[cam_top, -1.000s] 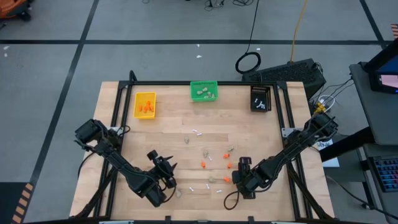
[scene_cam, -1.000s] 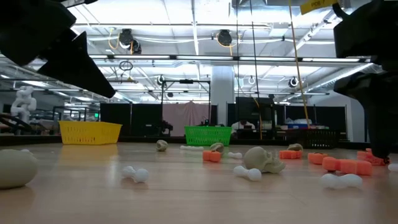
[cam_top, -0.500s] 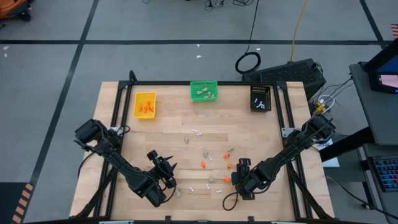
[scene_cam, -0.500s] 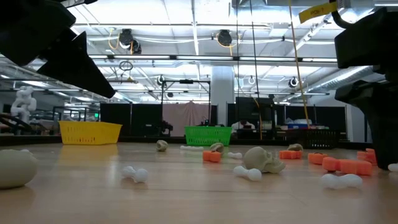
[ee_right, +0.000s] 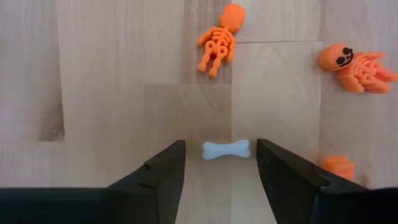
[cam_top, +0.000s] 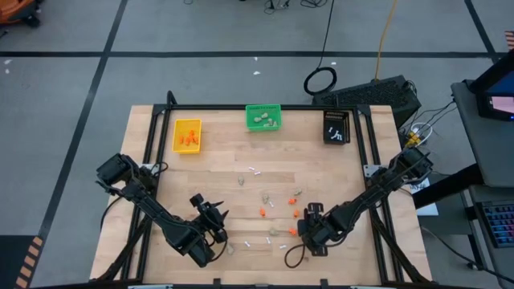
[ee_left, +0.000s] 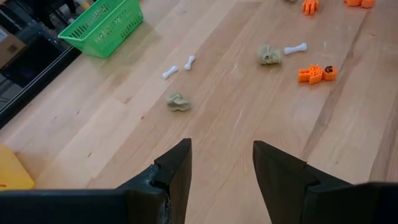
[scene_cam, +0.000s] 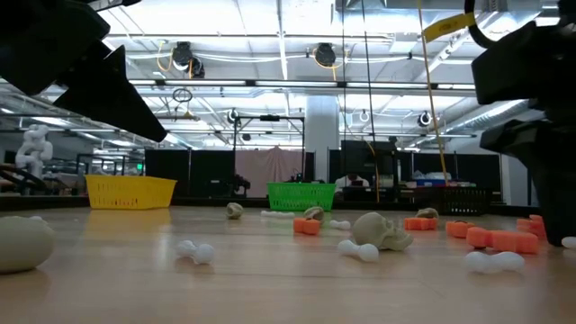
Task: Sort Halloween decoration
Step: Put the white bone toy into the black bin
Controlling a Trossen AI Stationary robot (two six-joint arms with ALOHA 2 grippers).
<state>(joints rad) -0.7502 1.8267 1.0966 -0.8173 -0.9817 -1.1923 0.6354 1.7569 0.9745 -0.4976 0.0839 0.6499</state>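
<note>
Right gripper (ee_right: 217,163) low over the wooden surface (cam_top: 217,164), near its front edge on the right side, jaws apart with a small white bone (ee_right: 226,149) lying flat between the tips, not clamped. Just beyond that bone, an orange skeleton (ee_right: 219,38) and an orange skull-faced figure (ee_right: 354,65), both flat on the wood, plus part of another orange piece (ee_right: 336,167) beside one finger.

Left gripper (ee_left: 221,163) held above the front-left part of the surface, jaws apart and gripping nothing (bare wood between the tips). Ahead of it: a beige-grey skull (ee_left: 178,102), two white bones (ee_left: 179,66) lying close together, a second skull (ee_left: 269,55) with a bone (ee_left: 295,48) just beside it, and an orange figure (ee_left: 316,73).

Loose pieces scattered across the middle of the surface in the high view (cam_top: 277,210), between the two grippers and somewhat beyond them. Along the far edge, three small bins well apart: yellow bin (cam_top: 187,135) at the left holding orange pieces, green bin (cam_top: 263,117) in the middle holding beige-grey lumps, black bin (cam_top: 336,126) at the right holding white sticks.

From the low view: a large beige lump (scene_cam: 22,243) close to the camera, a skull (scene_cam: 380,229) and orange pieces (scene_cam: 504,239) further over.
</note>
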